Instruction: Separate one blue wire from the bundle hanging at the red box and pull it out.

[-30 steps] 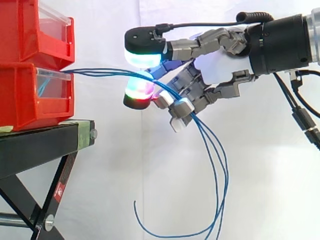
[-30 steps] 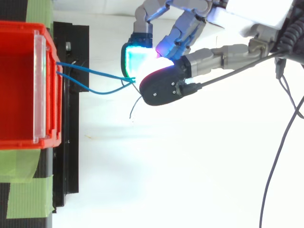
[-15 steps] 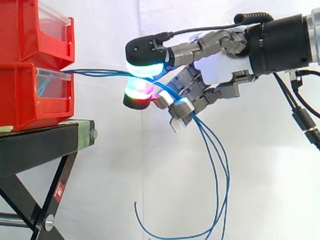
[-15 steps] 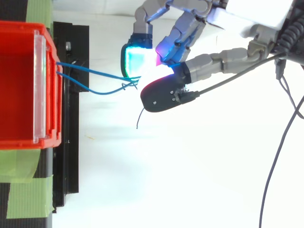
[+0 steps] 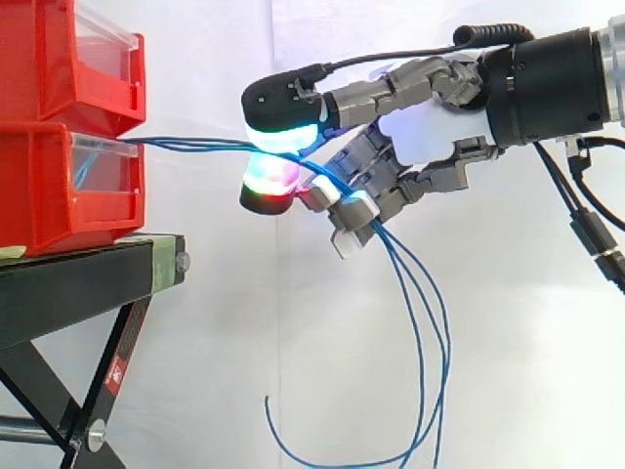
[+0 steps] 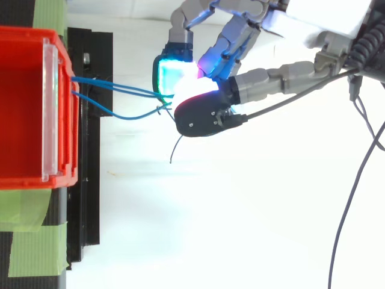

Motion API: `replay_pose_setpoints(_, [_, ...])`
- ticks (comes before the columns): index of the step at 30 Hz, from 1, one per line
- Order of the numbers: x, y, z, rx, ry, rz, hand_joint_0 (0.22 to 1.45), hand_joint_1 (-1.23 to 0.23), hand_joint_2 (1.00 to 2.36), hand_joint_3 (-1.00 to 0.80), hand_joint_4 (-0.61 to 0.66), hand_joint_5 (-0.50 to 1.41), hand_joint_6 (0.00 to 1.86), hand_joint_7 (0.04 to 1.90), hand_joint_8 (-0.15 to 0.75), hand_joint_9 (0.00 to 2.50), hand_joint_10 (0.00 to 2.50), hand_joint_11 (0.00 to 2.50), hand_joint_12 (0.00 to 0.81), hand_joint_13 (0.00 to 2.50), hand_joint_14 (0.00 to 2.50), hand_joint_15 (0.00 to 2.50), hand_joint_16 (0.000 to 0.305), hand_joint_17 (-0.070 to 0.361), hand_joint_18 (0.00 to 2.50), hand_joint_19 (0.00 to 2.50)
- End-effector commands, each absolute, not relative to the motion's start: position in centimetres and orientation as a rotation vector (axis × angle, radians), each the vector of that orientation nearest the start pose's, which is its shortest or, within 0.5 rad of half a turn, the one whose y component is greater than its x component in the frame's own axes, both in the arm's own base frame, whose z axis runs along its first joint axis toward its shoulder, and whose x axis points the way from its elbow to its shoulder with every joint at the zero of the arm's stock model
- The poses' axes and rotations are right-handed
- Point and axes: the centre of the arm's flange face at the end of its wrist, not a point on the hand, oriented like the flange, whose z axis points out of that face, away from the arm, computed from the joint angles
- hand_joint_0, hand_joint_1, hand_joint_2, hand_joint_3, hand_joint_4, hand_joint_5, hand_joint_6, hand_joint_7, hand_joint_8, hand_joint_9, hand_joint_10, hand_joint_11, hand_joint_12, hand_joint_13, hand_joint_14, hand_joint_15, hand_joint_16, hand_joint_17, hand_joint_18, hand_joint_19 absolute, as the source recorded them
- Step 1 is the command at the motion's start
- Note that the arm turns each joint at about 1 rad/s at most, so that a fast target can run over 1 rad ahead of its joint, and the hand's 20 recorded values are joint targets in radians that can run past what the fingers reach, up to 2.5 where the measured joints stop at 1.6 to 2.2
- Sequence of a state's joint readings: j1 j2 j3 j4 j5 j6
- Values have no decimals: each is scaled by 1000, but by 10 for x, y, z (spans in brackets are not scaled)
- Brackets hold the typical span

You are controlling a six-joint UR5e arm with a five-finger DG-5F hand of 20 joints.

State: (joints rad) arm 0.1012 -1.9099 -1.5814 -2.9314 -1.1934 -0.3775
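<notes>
Several thin blue wires (image 5: 195, 144) run level from the lower red bin (image 5: 39, 210) to my hand (image 5: 430, 132), then hang in long loops (image 5: 430, 371) below it. In the top view the blue wires (image 6: 114, 90) spread into three strands between the bin's rim (image 6: 60, 174) and the hand (image 6: 258, 81). The thumb's cyan-glowing pad (image 5: 283, 112) lies over a red-and-green glowing fingertip (image 5: 269, 186), with the wires pinched between them. The other fingers curl round the strands just behind. One loose wire end (image 6: 173, 150) sticks out beneath the thumb.
A second red bin (image 5: 59, 59) is stacked on the lower one. Both rest on a black stand (image 5: 88, 283) with crossed legs. Green tape (image 6: 36, 250) marks the stand's near end. A white curtain hangs behind, with free room right of the stand.
The thumb lifted off the fingertip half a second ago and has come back down onto the wires. A third strand now shows apart from the others near the bin.
</notes>
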Motion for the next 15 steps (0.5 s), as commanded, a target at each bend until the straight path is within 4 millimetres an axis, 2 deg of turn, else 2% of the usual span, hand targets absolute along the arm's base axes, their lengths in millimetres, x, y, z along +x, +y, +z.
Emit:
replay_pose_setpoints(1, [602, -110, 317, 1137, 1321, 639, 640, -794, 1020, -71, 153, -220, 945, 988, 361, 1103, 15, 1236, 436, 1291, 23, 1216, 59, 134, 979, 720])
replay_pose_setpoints(5, [602, -110, 316, 1137, 1322, 638, 653, -860, 1021, -63, 189, -229, 948, 995, 350, 1044, 16, 1244, 429, 1269, 25, 1222, 59, 134, 971, 695])
replay_pose_setpoints(15, [602, -110, 318, 1136, 1319, 640, 670, -954, 1021, -183, 214, -252, 948, 1015, 344, 912, 16, 1256, 426, 1205, 27, 1219, 60, 134, 949, 647])
